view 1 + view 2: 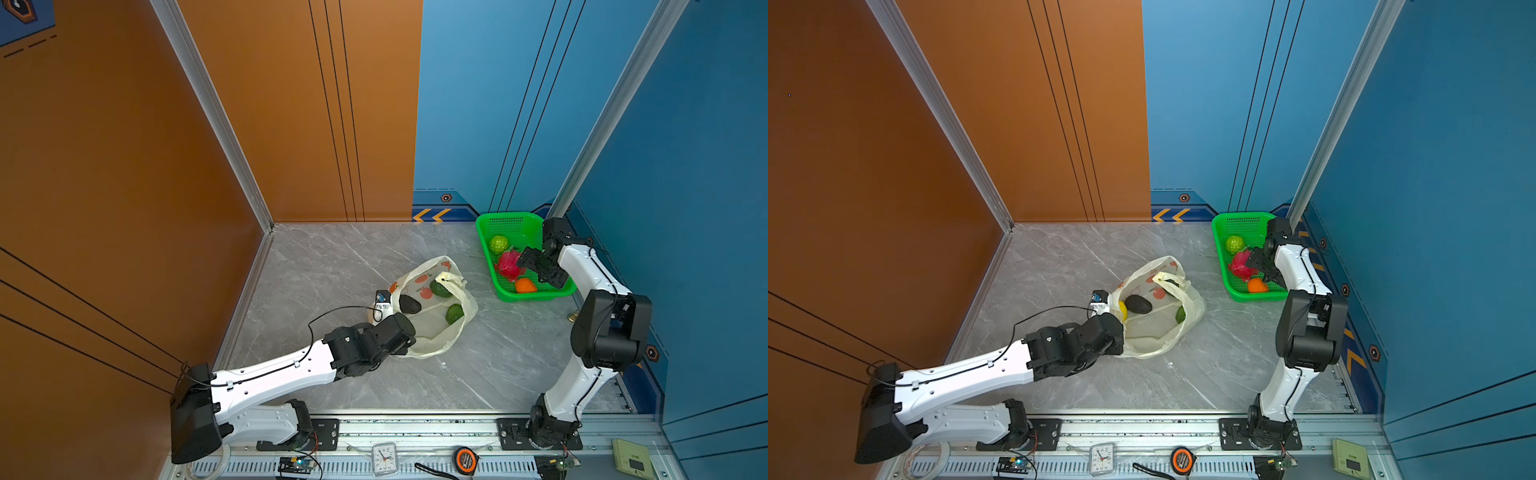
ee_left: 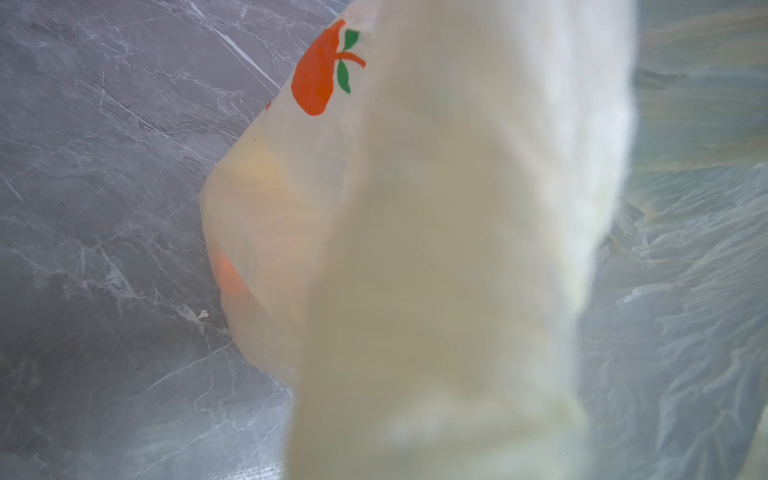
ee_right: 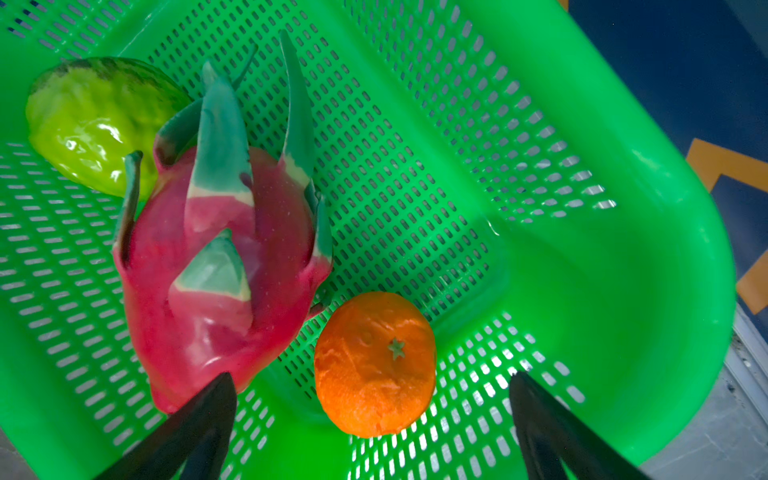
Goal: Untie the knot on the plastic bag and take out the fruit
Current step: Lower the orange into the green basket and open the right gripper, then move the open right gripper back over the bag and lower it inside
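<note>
The grey marble table (image 1: 332,257) carries everything. At its middle stands the plastic bag (image 1: 428,328), upright with its mouth gaping and one loop handle (image 1: 446,277) flopped loosely over the top. The left hand (image 1: 405,347) is closed at the bag's near rim, and the left wrist view shows cream film bunching straight toward it.

In the far right corner sits the green perforated basket (image 1: 536,294). Above it hangs the right hand (image 3: 372,376), fingers spread wide and gripping nothing.

In the basket the dragon fruit (image 3: 216,270) lies between a bumpy green fruit (image 3: 91,129) and an orange (image 3: 374,365), touching the green one.

Inside the bag are a dark avocado (image 1: 410,304), two green fruits (image 1: 440,289) (image 1: 454,313) and, by the avocado, a small yellow fruit (image 1: 1122,309).
</note>
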`<state>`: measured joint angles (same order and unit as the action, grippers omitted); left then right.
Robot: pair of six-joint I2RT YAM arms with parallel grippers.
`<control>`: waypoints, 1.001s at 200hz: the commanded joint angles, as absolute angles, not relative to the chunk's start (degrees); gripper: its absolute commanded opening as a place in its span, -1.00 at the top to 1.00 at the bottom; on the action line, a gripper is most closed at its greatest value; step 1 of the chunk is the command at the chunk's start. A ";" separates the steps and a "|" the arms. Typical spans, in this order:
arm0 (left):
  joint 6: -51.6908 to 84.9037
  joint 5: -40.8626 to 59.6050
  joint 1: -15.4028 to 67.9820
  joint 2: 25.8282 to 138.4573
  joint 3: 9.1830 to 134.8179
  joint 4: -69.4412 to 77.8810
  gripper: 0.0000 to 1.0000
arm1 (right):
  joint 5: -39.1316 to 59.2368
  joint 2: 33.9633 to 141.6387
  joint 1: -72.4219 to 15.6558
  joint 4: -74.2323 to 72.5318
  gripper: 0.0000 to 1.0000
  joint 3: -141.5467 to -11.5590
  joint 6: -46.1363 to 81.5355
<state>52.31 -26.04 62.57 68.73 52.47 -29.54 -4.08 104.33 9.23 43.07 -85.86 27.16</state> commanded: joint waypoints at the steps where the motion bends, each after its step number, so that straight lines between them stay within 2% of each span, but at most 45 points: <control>1: 52.81 -27.97 63.33 69.26 54.40 -30.92 1.00 | -0.87 100.97 9.04 46.26 -1.00 -88.01 26.33; 35: 52.82 -28.22 63.53 69.31 54.44 -30.78 1.00 | 6.30 95.74 4.75 51.34 -1.00 -90.93 25.14; 90: 52.22 -28.77 63.66 68.76 54.49 -30.68 1.00 | 9.64 86.67 -10.97 59.88 -1.00 -97.78 27.21; 142: 49.93 -28.57 64.06 67.77 54.76 -29.91 1.00 | 7.14 89.63 -30.97 65.39 -1.00 -114.02 32.63; 200: 48.43 -28.99 64.65 66.82 54.73 -29.10 1.00 | 6.78 98.41 -43.69 66.08 -0.95 -124.43 36.57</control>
<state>50.24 -27.05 63.90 68.16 53.17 -29.47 7.77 94.96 -40.05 63.00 -122.32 33.63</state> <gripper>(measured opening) 0.045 0.993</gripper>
